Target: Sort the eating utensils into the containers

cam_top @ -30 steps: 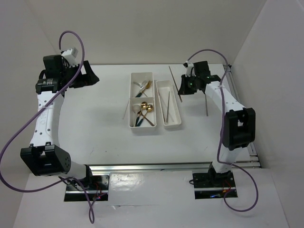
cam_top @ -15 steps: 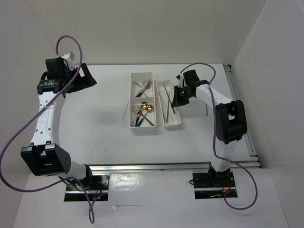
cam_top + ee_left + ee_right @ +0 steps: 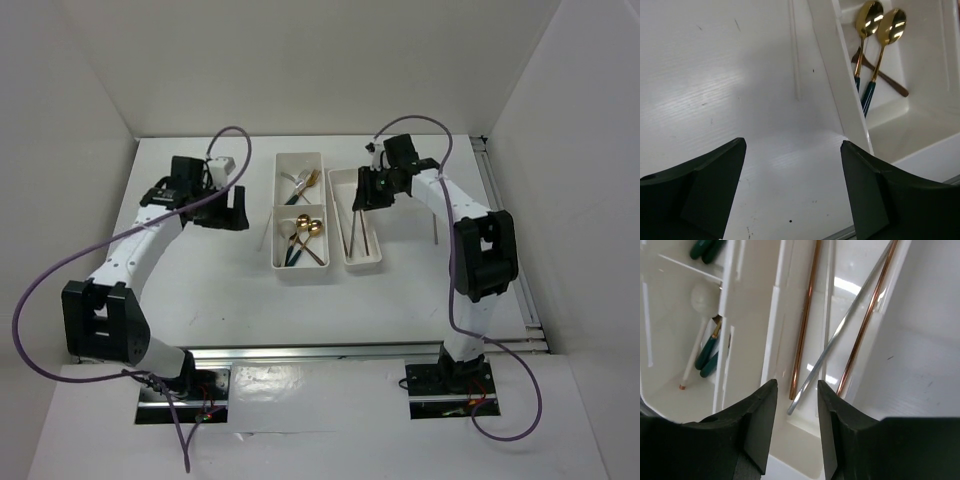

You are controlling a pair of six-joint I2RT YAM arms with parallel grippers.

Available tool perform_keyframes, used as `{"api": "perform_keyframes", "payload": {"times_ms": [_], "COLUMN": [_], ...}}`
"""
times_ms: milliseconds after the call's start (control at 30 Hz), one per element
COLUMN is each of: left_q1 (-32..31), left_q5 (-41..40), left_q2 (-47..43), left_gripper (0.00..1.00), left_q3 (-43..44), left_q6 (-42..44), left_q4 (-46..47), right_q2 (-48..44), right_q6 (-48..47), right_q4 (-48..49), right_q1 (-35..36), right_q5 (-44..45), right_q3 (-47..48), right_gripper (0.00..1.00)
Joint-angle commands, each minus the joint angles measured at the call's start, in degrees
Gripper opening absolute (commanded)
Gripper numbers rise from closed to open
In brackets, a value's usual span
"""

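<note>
The long narrow container holds two copper-brown chopsticks and a silver chopstick lying slantwise across them. My right gripper hovers open over this tray's far end, and the silver stick's tip lies below its empty fingers. In the wide container, forks fill the far compartment and gold spoons with green handles the near one. My left gripper is open over bare table just left of that container's wall.
A white chopstick lies on the table between my left gripper and the wide container. Another thin chopstick lies on the table right of the narrow one. White walls enclose the table at the back and sides.
My right gripper carried a copper-brown chopstick left over the narrow container, then opened and let it go there. My left arm swung right, towards the wide container.
</note>
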Motion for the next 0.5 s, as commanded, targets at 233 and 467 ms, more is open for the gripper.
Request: {"api": "perform_keyframes", "payload": {"times_ms": [233,467], "left_q1": [-8.27,-12.4], "left_q5": [-9.4,-12.47], "left_q2": [7.7,17.36], "left_gripper": [0.54,0.55], "left_q3": [-7.33,-2.14], "left_q6": [4.06,2.05], "left_q4": [13.49,15.86], "right_q2": [-7.89,-13.69], "right_q6": [-6.36,-7.41], "right_q4": [-1.55,-1.55], "right_q1": [-9.33,-12.24], "right_q5": [1.15,1.94], "right_q3": [9.43,4.96], "right_gripper": [0.43,0.43]}}
